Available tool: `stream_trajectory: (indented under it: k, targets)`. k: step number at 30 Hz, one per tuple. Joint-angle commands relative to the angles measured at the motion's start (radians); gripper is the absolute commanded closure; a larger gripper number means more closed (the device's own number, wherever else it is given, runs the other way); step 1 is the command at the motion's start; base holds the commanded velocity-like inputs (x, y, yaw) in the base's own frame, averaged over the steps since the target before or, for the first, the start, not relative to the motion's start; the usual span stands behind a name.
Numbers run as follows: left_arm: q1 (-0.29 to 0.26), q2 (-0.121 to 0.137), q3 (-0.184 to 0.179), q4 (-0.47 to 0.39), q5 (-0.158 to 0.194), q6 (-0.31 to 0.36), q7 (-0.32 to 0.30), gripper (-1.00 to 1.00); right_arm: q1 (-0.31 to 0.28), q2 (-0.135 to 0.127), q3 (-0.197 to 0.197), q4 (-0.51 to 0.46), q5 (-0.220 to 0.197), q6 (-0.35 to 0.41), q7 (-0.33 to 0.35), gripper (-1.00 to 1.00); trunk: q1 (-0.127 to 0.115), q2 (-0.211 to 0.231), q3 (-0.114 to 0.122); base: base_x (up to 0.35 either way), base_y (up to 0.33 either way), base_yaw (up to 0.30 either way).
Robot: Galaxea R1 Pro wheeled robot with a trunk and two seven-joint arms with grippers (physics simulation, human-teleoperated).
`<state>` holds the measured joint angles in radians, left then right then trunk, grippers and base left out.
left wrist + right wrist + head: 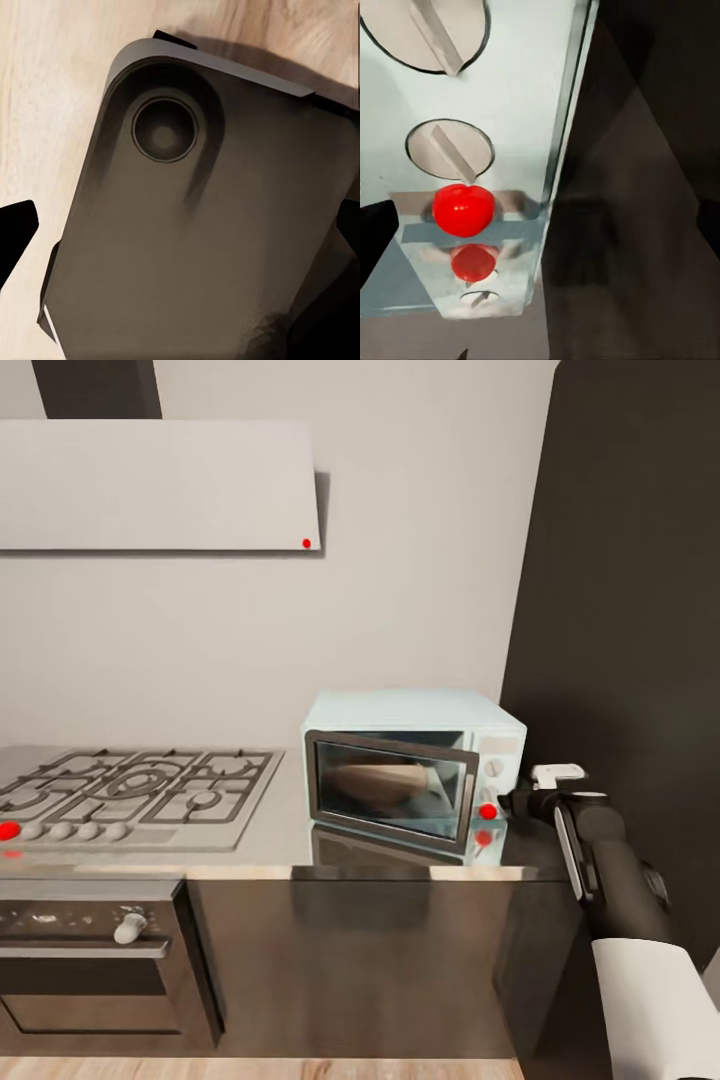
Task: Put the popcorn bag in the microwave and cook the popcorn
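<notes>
Right jaws (515, 800) beside microwave (415, 765) red light (463, 209), spread uncertain; door ajar; left jaws' state unclear.

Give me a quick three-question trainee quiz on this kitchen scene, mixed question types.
1. True or false: the pale mint-blue boxy microwave has its dark glass door wide open.
2. Multiple choice: the round red light sits A) above both white knobs, B) below them, C) between them.
3. Fill in: the right end effector is near the microwave's ____ panel.

Key: 1 false; 2 B; 3 control.
</notes>
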<state>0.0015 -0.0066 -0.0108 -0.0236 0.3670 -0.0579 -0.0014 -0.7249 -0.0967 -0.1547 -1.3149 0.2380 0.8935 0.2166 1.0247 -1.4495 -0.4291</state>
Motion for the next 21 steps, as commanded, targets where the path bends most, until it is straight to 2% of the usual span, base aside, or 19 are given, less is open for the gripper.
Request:
stream_trajectory:
  k: [1,6,7,10,11,12,21]
  targets:
    - [0.0,0.0,-0.001,-0.001,0.006,-0.002,0.0,-1.0,-0.001,0.0,0.0,0.0,0.009,0.003,0.012,-1.0,0.0,0.0,-0.001,0.138,0.0,0.0]
    - [0.0,0.0,-0.001,-0.001,0.006,-0.002,0.0,-1.0,0.011,0.001,0.001,0.005,0.005,-0.019,0.024,-1.0,0.0,0.0,-0.001,0.078,0.0,0.0]
    - [0.0,0.0,-0.001,-0.001,0.006,-0.002,0.0,-1.0,0.024,0.004,0.002,0.005,0.002,-0.058,0.03,-1.0,0.0,0.0,-0.001,0.008,0.0,0.0]
    - [0.0,0.0,-0.001,-0.001,0.006,-0.002,0.0,-1.0,0.052,0.056,0.003,0.005,0.003,-0.162,0.043,-1.0,0.0,0.0,-0.001,0.002,0.0,0.0]
    - [0.001,-0.001,-0.001,-0.001,0.006,-0.002,0.0,-1.0,0.055,0.071,0.003,0.006,0.003,-0.181,0.099,-1.0,0.0,0.0,-0.001,0.0,0.0,0.0]
    - [0.001,-0.001,-0.001,-0.001,0.006,-0.002,0.0,-1.0,0.056,0.072,0.002,0.006,0.002,-0.186,0.214,-1.0,0.0,0.0,-0.001,0.0,0.0,0.0]
    - [0.0,-0.001,-0.001,-0.001,0.006,-0.002,0.0,-1.0,0.056,0.06,0.0,0.006,0.003,-0.185,0.29,-1.0,0.0,0.0,-0.001,0.0,0.0,0.0]
